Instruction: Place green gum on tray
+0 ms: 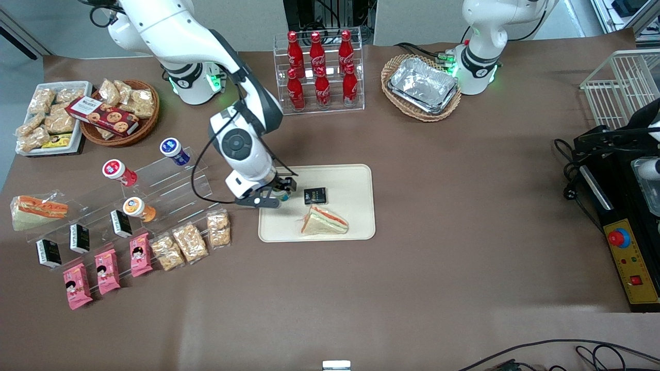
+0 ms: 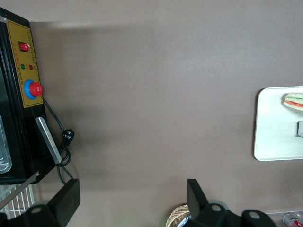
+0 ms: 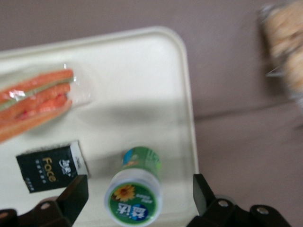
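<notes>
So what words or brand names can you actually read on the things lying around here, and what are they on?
"Face": on the small black packet lying on the tray.
Coca-Cola script: on the red bottles, recognisable but too small to spell out.
Green gum lid: a yellow flower and white characters, too blurred to read. It stands on the tray between the fingers of the open gripper.
Cookie box and pink packets: print too small.

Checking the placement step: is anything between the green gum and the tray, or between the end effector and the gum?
Nothing visible. The green gum already stands on the tray, beside the black packet and nearer the rim. The end effector is open, its fingers flanking the bottle without touching it.
</notes>
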Controlling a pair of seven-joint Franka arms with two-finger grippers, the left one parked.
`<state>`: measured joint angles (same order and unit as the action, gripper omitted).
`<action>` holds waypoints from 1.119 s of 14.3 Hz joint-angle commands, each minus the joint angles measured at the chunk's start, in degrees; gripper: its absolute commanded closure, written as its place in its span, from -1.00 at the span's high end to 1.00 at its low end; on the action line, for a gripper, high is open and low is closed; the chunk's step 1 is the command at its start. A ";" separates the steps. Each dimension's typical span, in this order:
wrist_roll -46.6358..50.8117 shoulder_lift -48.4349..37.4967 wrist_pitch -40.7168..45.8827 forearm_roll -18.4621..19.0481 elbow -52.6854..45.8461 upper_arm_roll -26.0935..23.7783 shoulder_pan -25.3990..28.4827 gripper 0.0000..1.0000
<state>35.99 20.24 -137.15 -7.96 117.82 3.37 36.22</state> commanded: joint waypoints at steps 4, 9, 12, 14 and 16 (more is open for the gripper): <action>-13.11 -16.44 18.82 0.58 -1.71 1.11 -12.99 0.98; -26.82 -22.00 37.89 0.67 -9.34 1.20 -24.94 0.98; -32.45 -22.00 44.24 0.75 -14.88 1.20 -29.70 0.98; -35.10 -21.38 47.58 3.63 -19.53 1.20 -32.16 0.99; -35.37 -19.98 50.92 6.28 -24.28 1.29 -32.61 0.99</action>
<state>1.85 -2.80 -91.85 -5.05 101.65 5.25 4.78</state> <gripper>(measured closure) 0.004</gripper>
